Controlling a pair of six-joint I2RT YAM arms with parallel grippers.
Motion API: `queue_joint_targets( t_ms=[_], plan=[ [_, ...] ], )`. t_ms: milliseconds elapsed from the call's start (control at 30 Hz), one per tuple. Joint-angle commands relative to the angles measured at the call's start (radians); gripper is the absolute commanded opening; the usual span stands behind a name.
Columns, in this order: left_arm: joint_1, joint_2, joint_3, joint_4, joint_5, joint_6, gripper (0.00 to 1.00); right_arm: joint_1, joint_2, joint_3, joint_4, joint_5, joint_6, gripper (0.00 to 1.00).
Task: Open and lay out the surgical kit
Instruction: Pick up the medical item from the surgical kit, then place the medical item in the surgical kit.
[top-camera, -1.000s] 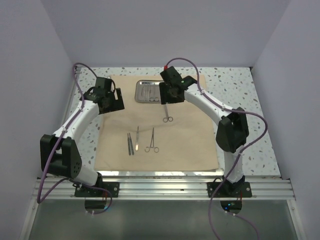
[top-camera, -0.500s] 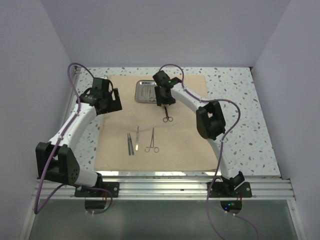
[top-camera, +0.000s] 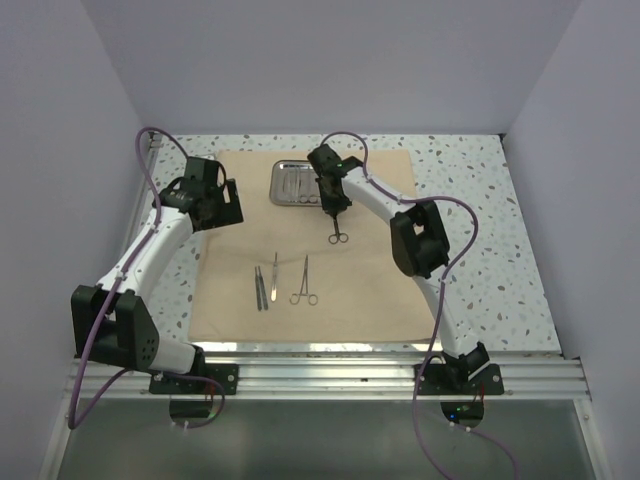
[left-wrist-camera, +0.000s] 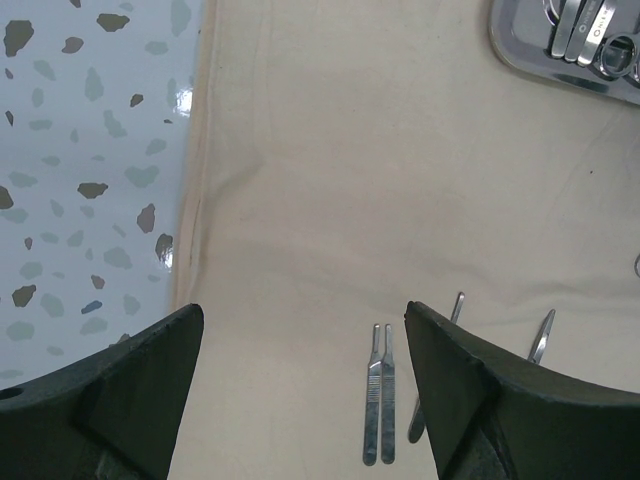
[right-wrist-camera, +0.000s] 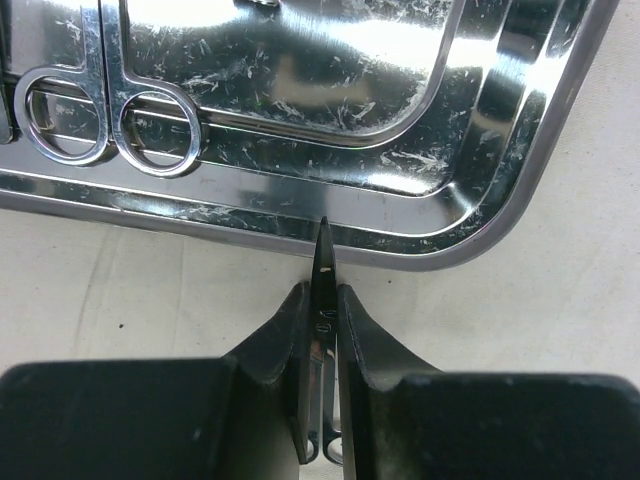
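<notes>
— What lies nearest to us?

— On the cloth (top-camera: 380, 290), in a row: two scalpel handles, another tool and the near scissors (top-camera: 303, 283). All are slim polished steel, lying flat on the soft beige weave, each apart from the others.

— And the left gripper (left-wrist-camera: 300, 320)?

— It hangs over the left part of the cloth. Its jaws are wide apart, with nothing between them.

— The right gripper (right-wrist-camera: 320, 320)?

— Its jaws are pressed together on the held scissors (right-wrist-camera: 322, 255), close to the blades. The tip points at the rim of the tray (right-wrist-camera: 520, 190) and the rings are toward us. I cannot tell if they touch the cloth.

— How will they handle?

— Light and stiff, I think. But smooth steel is slippery, and in such a narrow pinch it may swing. A hold nearer the pivot seems steadier to me.

— And farthest?

— The tray, on the far part of the cloth. It is shiny, scratched, with rounded corners, and a ring-handled tool (right-wrist-camera: 103, 60) lies inside.
</notes>
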Motion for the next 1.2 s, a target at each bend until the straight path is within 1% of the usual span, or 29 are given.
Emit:
queue_joint_targets(
  t_ms=[0,133,167,267,300,367,400,433,467,500,533,567,633,667,733,833,933,1033,1167],
  plan=[
    [0.008,0.003,-0.006,0.021,0.001,0.023,0.86,-0.003,-0.054,-0.003,-0.031,0.032,-0.017,0.0],
    [0.008,0.016,-0.008,0.04,0.018,0.021,0.86,-0.003,-0.117,0.033,-0.059,0.048,-0.009,0.0],
    [0.008,0.017,-0.008,0.043,0.019,0.021,0.86,-0.003,-0.129,0.058,-0.088,0.051,-0.003,0.0],
    [0.008,0.025,-0.011,0.058,0.025,0.021,0.86,0.003,-0.178,0.1,-0.145,0.033,0.047,0.0],
    [0.008,0.028,-0.014,0.064,0.027,0.023,0.86,0.006,-0.191,0.094,-0.154,0.004,0.095,0.0],
    [0.008,0.039,-0.015,0.08,0.033,0.021,0.86,0.018,-0.247,0.036,-0.166,-0.038,0.161,0.0],
    [0.008,0.043,-0.015,0.09,0.035,0.018,0.86,0.029,-0.272,0.001,-0.159,-0.094,0.229,0.0],
    [0.008,0.054,-0.014,0.093,0.042,0.016,0.86,0.035,-0.295,-0.083,-0.15,-0.115,0.26,0.0],
    [0.008,0.057,-0.014,0.096,0.047,0.012,0.87,0.043,-0.342,-0.129,-0.128,-0.13,0.297,0.0],
    [0.008,0.062,-0.014,0.106,0.051,0.001,0.86,0.056,-0.366,-0.179,-0.113,-0.167,0.367,0.0],
    [0.008,0.063,-0.015,0.112,0.059,-0.005,0.87,0.066,-0.387,-0.284,-0.09,-0.185,0.403,0.0],
    [0.008,0.062,-0.018,0.119,0.065,-0.011,0.87,0.075,-0.412,-0.336,-0.035,-0.197,0.463,0.0],
    [0.008,0.063,-0.028,0.139,0.07,-0.03,0.88,0.103,-0.456,-0.461,0.014,-0.23,0.51,0.0],
    [0.008,0.062,-0.031,0.146,0.073,-0.036,0.89,0.112,-0.461,-0.489,0.036,-0.239,0.544,0.0],
    [0.008,0.074,-0.029,0.159,0.076,-0.045,0.9,0.133,-0.456,-0.529,0.054,-0.283,0.555,0.0],
    [0.008,0.095,-0.022,0.169,0.088,-0.05,0.91,0.167,-0.439,-0.533,0.076,-0.276,0.554,0.0],
    [0.008,0.112,-0.006,0.159,0.104,-0.053,0.92,0.19,-0.403,-0.514,0.104,-0.251,0.546,0.0],
    [0.008,0.103,-0.005,0.156,0.105,-0.051,0.92,0.198,-0.355,-0.469,0.085,-0.239,0.54,0.0],
    [0.008,0.077,-0.028,0.152,0.091,-0.047,0.93,0.199,-0.3,-0.415,0.035,-0.244,0.489,0.0]
  ],
)
